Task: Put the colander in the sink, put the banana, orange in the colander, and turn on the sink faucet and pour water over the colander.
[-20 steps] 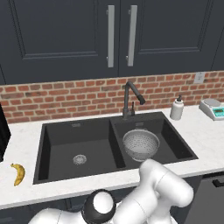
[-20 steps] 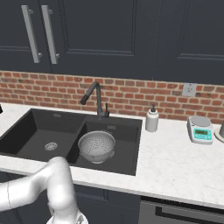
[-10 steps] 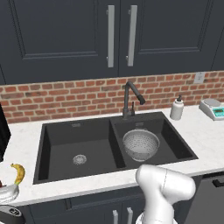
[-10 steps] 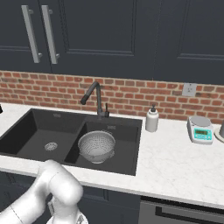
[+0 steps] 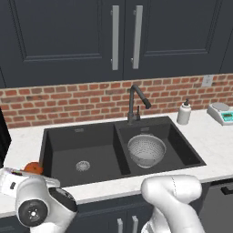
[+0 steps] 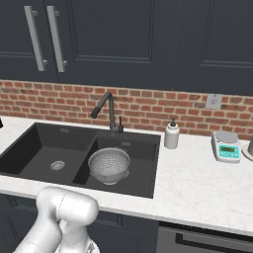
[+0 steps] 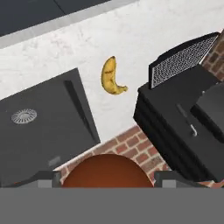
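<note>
The silvery colander (image 5: 146,150) (image 6: 108,165) sits in the right basin of the black sink (image 5: 77,141) (image 6: 29,153), under the dark arched faucet (image 5: 135,102) (image 6: 108,111). My gripper (image 7: 105,180) is raised well above the left end of the counter, shut on the orange (image 7: 105,171) (image 5: 32,167), which fills the gap between the fingertips (image 7: 43,178). In the hand view the yellow banana (image 7: 111,76) lies alone on the white counter, between the sink's left basin (image 7: 39,127) and a black appliance.
A black boxy appliance (image 7: 183,109) with a mesh panel stands on the counter beside the banana, against the brick wall. A white soap bottle (image 5: 184,113) (image 6: 171,134) and a small scale (image 5: 221,113) (image 6: 227,146) stand right of the sink.
The arm has swung from the middle front to the left. The hand with the orange now covers the counter spot where the banana showed in the left base view.
</note>
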Tool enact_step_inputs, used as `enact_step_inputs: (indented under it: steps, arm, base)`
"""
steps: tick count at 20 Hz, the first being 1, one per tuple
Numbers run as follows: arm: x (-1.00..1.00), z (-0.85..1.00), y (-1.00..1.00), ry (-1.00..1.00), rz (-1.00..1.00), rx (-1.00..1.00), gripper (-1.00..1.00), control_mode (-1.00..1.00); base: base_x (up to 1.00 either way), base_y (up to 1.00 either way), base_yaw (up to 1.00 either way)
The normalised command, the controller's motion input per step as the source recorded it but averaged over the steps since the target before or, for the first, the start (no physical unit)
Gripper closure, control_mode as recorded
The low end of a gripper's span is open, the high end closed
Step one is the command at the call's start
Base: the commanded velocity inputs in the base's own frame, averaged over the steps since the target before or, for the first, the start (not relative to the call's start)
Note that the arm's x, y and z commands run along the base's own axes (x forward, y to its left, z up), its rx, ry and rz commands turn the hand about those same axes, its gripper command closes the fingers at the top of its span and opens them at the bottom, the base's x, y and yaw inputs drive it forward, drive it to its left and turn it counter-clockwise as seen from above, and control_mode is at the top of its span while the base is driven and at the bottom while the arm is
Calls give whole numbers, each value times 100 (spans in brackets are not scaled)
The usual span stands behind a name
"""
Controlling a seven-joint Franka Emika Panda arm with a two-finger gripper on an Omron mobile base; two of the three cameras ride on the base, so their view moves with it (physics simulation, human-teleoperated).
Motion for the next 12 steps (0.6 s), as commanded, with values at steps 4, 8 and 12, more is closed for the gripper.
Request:
enact_step_inputs:
  steps: [4, 8, 12]
  arm:
    - [0, 96, -100, 56, -28, 48, 100, -100]
    - [-6, 90, -100, 54, -29, 51, 100, -100]
    - [-13, 66, -100, 43, -25, 50, 100, -100]
  base:
    - [0, 0, 0]
    - [0, 0, 0]
    - [0, 0, 0]
